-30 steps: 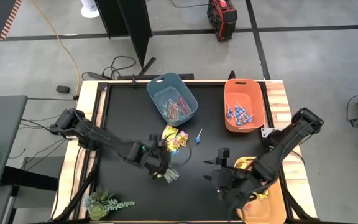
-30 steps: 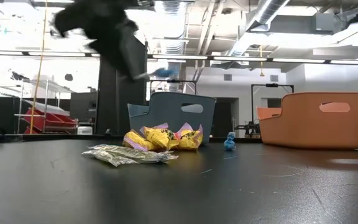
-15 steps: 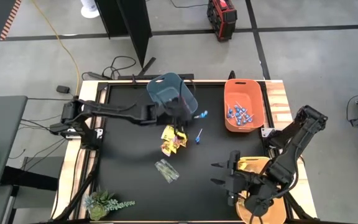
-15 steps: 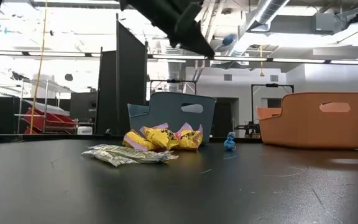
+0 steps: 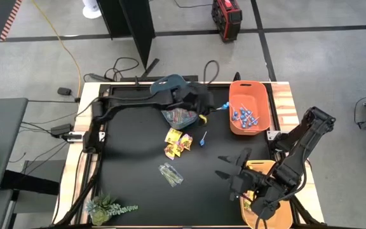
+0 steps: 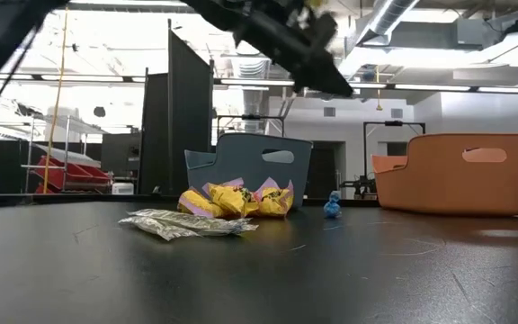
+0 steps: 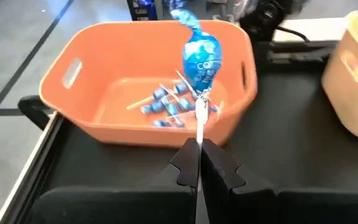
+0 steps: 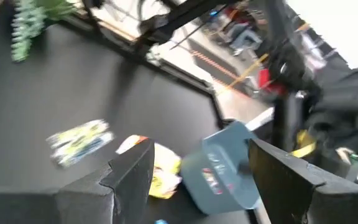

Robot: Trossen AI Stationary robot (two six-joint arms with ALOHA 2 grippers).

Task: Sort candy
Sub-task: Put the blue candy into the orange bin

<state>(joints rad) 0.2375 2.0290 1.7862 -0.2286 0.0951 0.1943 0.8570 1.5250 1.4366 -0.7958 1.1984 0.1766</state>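
Left gripper (image 7: pixel 197 163) clamped on a lollipop (image 7: pixel 200 57) stick, raised just short of the orange bin (image 7: pixel 92 124) ahead. Right gripper (image 5: pixel 229 166) spread apart, raised beside the yellow bin (image 5: pixel 283 210). Yellow packets (image 5: pixel 177 141) back behind the left gripper.

blue lollipop (image 7: pixel 200 57) sideways, stick apparently pinched low

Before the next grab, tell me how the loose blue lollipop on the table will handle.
The loose lollipop has a round head on a thin stick, so a push will probably swing or roll it. It looks light; the left claw holds another lollipop sideways by the stick alone. The crinkly wrapper may slip.
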